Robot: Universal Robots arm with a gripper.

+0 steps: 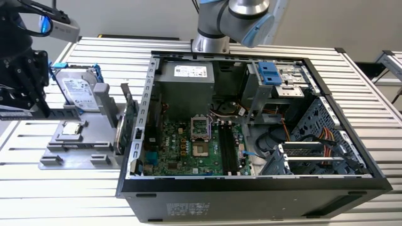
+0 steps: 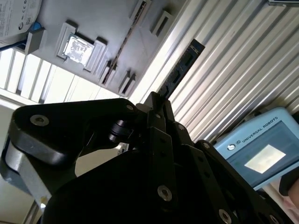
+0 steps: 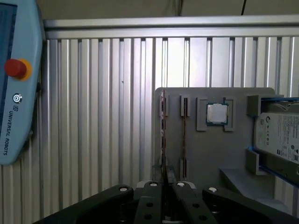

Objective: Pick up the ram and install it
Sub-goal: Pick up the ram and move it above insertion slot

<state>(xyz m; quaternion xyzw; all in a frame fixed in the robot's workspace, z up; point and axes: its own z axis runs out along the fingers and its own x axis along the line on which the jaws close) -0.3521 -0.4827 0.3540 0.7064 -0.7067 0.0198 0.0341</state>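
Hand [image 3: 164,178] pinched tightly shut

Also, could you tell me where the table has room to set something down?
Ribbed table lies bare in front of the grey fixture, at the exterior view's left of the computer case, and in a strip at that view's right. Crowded: the fixture with the hard drive, and beside it the gripper, shut on the ram.

This is a robotics lab set up for computer assembly. A ribbed aluminium counter [image 1: 63,197] carries an open computer case [image 1: 264,197] with its motherboard [image 1: 182,150] bare. Beside it, a grey fixture [image 1: 69,160] racks a hard drive [image 1: 78,92] and a processor chip [image 3: 217,113]. The ram [image 2: 180,70], a robot arm [image 1: 245,14] and its teach pendant [image 3: 14,84] belong to the same setup.
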